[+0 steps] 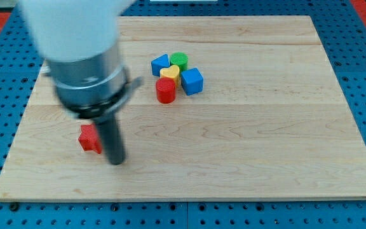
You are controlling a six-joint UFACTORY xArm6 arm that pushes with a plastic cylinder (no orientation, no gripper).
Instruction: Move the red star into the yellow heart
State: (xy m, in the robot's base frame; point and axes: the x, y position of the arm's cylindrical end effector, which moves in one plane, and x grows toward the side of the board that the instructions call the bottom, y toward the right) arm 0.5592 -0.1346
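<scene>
The red star point(89, 138) lies on the wooden board point(246, 140) at the view's lower left. My tip point(115, 161) is just right of the star and slightly below it, close to touching it. The yellow heart point(169, 74) sits near the view's top centre in a tight cluster, well up and to the right of the star. Around the heart are a blue block point(159, 64) at its upper left, a green round block point(179, 60) above it, a blue cube point(192, 81) at its right and a red cylinder point(165, 90) below it.
The arm's white and grey body point(81, 51) covers the board's upper left. A blue perforated table point(361, 38) surrounds the board on all sides.
</scene>
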